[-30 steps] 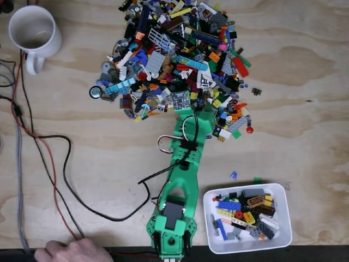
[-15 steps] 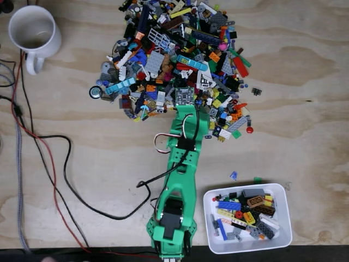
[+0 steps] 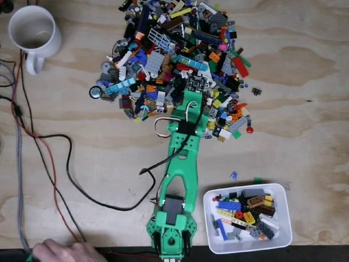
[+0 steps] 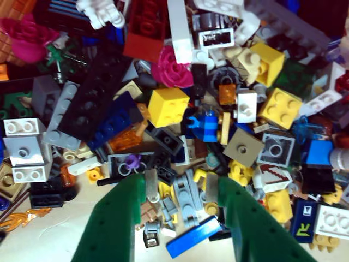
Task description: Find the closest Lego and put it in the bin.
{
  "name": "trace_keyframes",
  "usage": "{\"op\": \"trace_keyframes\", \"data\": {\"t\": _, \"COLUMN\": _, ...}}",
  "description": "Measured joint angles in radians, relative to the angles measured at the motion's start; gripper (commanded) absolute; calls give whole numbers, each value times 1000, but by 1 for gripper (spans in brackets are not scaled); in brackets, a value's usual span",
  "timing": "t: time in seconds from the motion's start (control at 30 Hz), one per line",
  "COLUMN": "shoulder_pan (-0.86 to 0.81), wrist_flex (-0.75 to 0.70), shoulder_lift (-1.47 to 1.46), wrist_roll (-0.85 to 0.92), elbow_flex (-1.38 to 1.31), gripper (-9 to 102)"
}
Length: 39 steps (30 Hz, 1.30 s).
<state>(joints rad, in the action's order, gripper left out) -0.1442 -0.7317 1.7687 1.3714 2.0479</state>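
Note:
A big heap of mixed Lego (image 3: 163, 49) covers the top middle of the plywood table in the fixed view. My green arm reaches up from the bottom edge, and my gripper (image 3: 195, 90) sits over the heap's lower part. In the wrist view my gripper (image 4: 180, 188) is open, its green fingers (image 4: 122, 218) standing either side of a small grey Lego piece (image 4: 188, 202). A blue plate (image 4: 193, 237) lies just below it and a yellow brick (image 4: 168, 106) above. The white bin (image 3: 245, 246) at the bottom right holds several bricks.
A white mug (image 3: 32, 30) stands at the top left. Black and red cables (image 3: 65, 180) trail across the left side to the arm's base. A person's hand (image 3: 62, 252) rests at the bottom left edge. Two loose pieces (image 3: 233, 176) lie just above the bin.
My arm has stretched up and a little right, carrying the gripper deeper into the heap. The hand at the bottom left was gone half a second ago and is back.

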Motion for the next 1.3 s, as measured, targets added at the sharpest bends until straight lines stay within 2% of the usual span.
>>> {"op": "trace_keyframes", "data": {"t": 0.4, "shoulder_pan": 61, "wrist_flex": -17, "shoulder_lift": -133, "wrist_roll": 32, "elbow_flex": -81, "gripper": 16}}
{"op": "trace_keyframes", "data": {"t": 0.87, "shoulder_pan": 2, "wrist_flex": 110, "shoulder_lift": -249, "wrist_roll": 117, "elbow_flex": -124, "gripper": 18}}
{"op": "trace_keyframes", "data": {"t": 1.3, "shoulder_pan": -12, "wrist_flex": 86, "shoulder_lift": -288, "wrist_roll": 137, "elbow_flex": -137, "gripper": 13}}
